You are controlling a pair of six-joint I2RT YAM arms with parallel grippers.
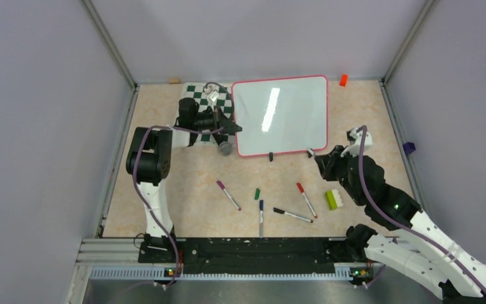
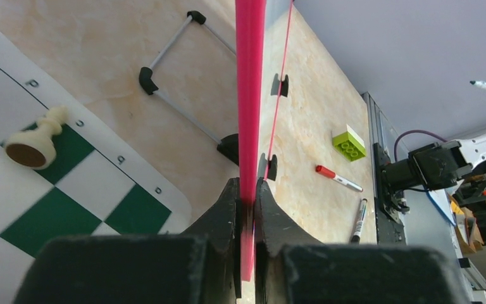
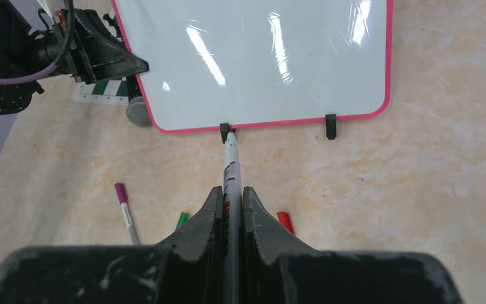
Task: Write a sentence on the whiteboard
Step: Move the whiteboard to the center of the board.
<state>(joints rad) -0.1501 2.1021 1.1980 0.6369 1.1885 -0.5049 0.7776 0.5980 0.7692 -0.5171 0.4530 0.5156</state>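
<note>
The whiteboard (image 1: pixel 281 114) lies at the back middle, glossy white with a red-pink frame and two black feet on its near edge. Its face is blank; no sentence shows on it. My left gripper (image 1: pixel 233 127) is shut on the board's left frame edge, which runs as a red strip (image 2: pixel 250 95) between my left jaws (image 2: pixel 247 193). My right gripper (image 1: pixel 321 159) is shut on a white-barrelled marker (image 3: pixel 231 164). The marker points at the board's near edge (image 3: pixel 259 123), its tip by the right foot and off the white face. My right gripper also shows in its own wrist view (image 3: pixel 230 196).
A green-and-white chess mat (image 1: pixel 197 95) lies left of the board with a cream pawn (image 2: pixel 35 142) on it. Loose purple (image 1: pixel 228 195), blue (image 1: pixel 261 215), black (image 1: pixel 293 215) and red (image 1: pixel 306 199) markers, a green cap (image 1: pixel 257 194) and a green brick (image 1: pixel 334 199) lie on the near table.
</note>
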